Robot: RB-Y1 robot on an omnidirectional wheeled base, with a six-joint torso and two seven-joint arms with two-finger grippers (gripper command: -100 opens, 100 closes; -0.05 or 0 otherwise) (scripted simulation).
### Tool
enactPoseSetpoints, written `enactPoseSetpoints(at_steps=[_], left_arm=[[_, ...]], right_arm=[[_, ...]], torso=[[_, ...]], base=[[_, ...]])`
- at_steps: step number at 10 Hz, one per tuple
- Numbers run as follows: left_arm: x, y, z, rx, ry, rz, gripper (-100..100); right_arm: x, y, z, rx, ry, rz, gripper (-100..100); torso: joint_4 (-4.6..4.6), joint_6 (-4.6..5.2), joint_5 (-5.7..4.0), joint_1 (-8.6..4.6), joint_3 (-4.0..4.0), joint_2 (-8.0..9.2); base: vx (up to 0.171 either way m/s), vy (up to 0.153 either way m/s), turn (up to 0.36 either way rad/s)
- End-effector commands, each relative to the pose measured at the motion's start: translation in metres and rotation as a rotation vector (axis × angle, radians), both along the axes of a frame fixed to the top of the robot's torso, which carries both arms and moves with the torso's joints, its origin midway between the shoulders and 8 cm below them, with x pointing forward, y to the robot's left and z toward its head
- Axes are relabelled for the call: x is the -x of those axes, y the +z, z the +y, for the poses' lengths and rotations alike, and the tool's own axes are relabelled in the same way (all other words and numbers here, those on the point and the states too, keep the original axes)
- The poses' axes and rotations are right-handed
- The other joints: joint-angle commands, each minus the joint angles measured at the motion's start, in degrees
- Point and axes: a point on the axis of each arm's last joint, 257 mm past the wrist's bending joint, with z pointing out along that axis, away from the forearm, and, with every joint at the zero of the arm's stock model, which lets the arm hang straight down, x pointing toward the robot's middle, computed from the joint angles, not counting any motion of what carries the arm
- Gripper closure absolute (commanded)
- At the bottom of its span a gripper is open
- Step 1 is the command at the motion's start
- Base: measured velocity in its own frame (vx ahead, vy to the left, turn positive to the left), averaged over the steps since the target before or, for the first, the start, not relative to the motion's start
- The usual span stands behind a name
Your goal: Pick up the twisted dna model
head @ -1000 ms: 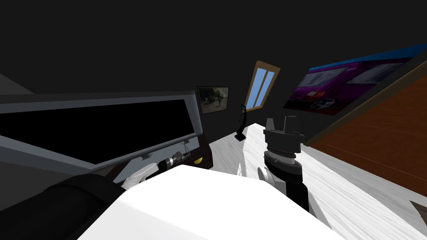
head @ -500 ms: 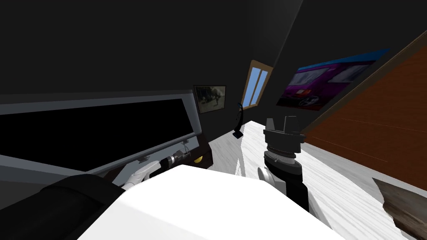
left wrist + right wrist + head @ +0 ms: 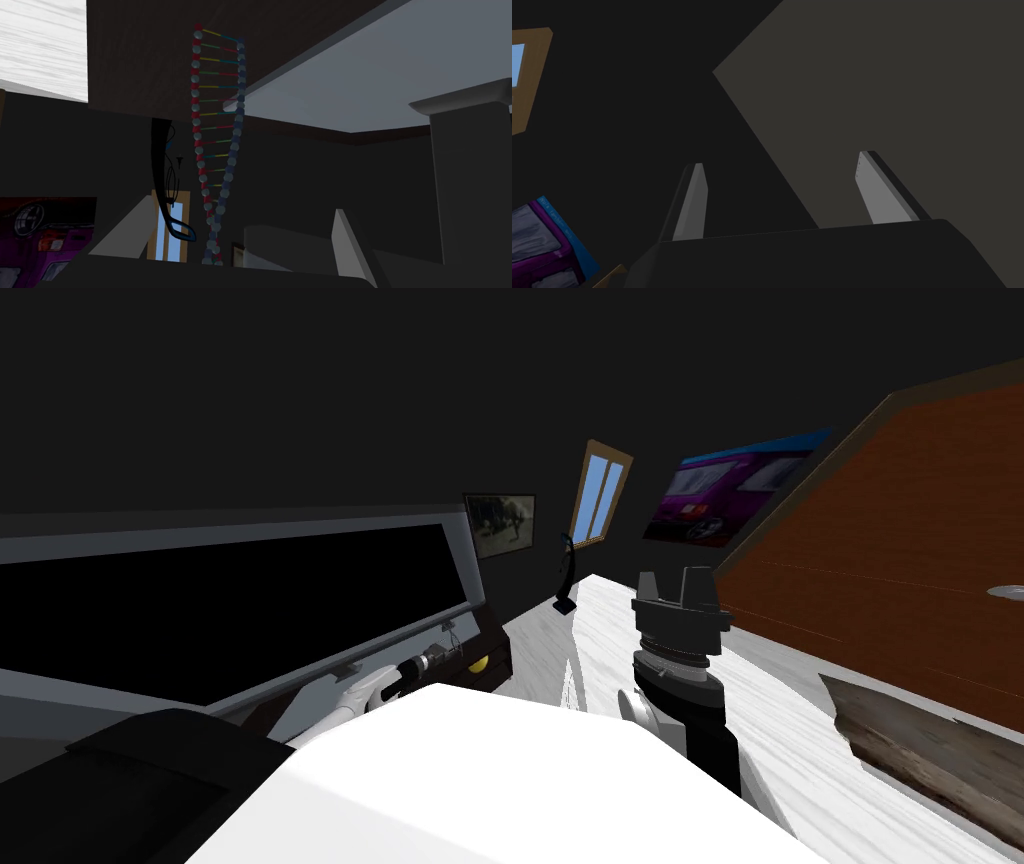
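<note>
The DNA model (image 3: 218, 145) is a tall twisted ladder of red, white and blue beads with coloured rungs. It stands on a dark brown cabinet (image 3: 140, 60). In the left wrist view its near end lies between the fingers of my open left gripper (image 3: 244, 205), closer to one finger (image 3: 127, 227) and touching neither. In the head view my left gripper (image 3: 443, 656) reaches to the cabinet (image 3: 496, 650) under a big dark screen (image 3: 230, 598). My right gripper (image 3: 672, 584) is raised over the floor, open and empty (image 3: 782, 159).
A black curved stand (image 3: 566, 578) rests on the pale floor (image 3: 800, 728) beyond the cabinet. On the right are a brown door (image 3: 900, 528) and a dark wooden edge (image 3: 930, 758). A small yellow thing (image 3: 479, 666) sits on the cabinet's front.
My view has turned, so the wall picture and door slid left and the wooden edge came in. My left forearm has pushed slightly forward toward the cabinet.
</note>
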Motion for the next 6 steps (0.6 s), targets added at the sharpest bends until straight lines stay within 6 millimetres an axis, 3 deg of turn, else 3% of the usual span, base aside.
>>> enactPoseSetpoints(at_steps=[1, 2, 3, 4, 6], left_arm=[[-0.014, -0.003, 0.005, -0.001, 0.028, -0.002, -100], [-0.027, 0.002, 0.011, -0.010, 0.035, -0.014, -100], [-0.027, 0.002, 0.011, -0.010, 0.035, -0.014, -100], [-0.035, -0.009, 0.001, 0.013, 0.065, -0.001, -100], [-0.055, -0.003, 0.013, -0.005, 0.082, -0.014, -100]], right_arm=[[0.000, 0.000, 0.000, 0.000, 0.000, 0.000, 0], [0.000, 0.000, 0.000, 0.000, 0.000, 0.000, 0], [0.000, 0.000, 0.000, 0.000, 0.000, 0.000, 0], [0.000, 0.000, 0.000, 0.000, 0.000, 0.000, 0], [0.000, 0.000, 0.000, 0.000, 0.000, 0.000, 0]], torso=[[0.00, 0.00, 0.00, 0.00, 0.00, 0.00], [0.01, -0.08, 0.00, 0.05, 0.02, 0.02], [-0.02, -0.11, -0.02, -0.09, -0.08, -0.17], [-0.07, -0.09, -0.05, -0.26, -0.20, -0.38], [0.02, -0.08, -0.01, -0.02, 0.04, 0.04]], base=[[-0.153, 0.104, -0.165], [-0.075, 0.052, 0.055], [-0.016, 0.006, 0.032], [-0.148, 0.060, -0.257], [-0.126, 0.071, -0.103]])
